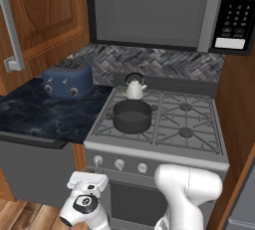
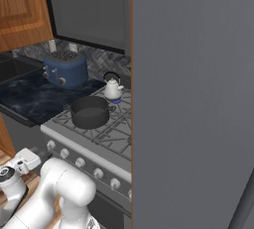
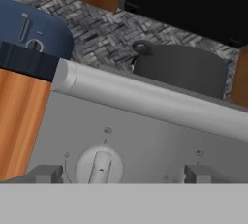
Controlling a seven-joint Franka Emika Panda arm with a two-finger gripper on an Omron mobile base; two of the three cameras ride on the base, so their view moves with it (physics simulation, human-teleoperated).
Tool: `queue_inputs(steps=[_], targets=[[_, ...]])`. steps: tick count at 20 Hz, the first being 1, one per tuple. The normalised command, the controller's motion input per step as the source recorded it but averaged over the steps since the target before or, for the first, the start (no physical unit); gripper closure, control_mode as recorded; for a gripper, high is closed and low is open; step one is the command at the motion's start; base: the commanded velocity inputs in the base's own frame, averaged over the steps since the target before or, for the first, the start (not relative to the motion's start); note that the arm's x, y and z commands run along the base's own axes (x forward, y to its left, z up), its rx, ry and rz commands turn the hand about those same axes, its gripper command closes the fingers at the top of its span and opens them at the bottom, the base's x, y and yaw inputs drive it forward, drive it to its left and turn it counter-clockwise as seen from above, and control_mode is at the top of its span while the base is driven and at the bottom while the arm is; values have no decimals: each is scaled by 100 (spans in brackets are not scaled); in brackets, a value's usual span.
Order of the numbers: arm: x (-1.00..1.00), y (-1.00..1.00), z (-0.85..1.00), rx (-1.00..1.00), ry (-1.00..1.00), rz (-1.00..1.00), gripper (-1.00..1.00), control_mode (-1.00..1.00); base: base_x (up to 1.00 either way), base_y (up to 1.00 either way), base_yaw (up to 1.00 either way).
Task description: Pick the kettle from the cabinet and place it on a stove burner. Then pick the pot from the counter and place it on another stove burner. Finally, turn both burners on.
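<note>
The pot (image 1: 132,116) sits on the front left stove burner, and the kettle (image 1: 134,86) stands just behind it on the rear left one, both on the black grates of the range (image 1: 155,150). To their left a blue toaster (image 1: 67,78) rests on the counter (image 1: 40,112), under the closed cabinet (image 1: 45,15) with its silver bar handle (image 1: 12,35); a microwave (image 1: 164,10) hangs over the range. In the right base view a tall grey panel (image 2: 193,99) blocks the whole right half, hiding the right burners that the left base view shows. The hand view looks low along the range front: the gripper (image 3: 121,173) hangs open, gripping nothing, its fingers (image 3: 48,173) set either side of a front knob (image 3: 100,166) without touching it, with the pot's wall above the steel edge.
</note>
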Motion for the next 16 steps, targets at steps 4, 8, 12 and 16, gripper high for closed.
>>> queue_inputs(steps=[4, 8, 12, 16], targets=[[10, 0, -11, 4, 0, 0, -100, -100, 0, 0, 0], [18, 0, -13, 6, 0, 0, -100, -100, 0, 0, 0], [24, 0, -11, 7, 0, 0, -100, -100, 0, 0, 0], [19, 0, -8, 5, 0, 0, -100, -100, 0, 0, 0]])
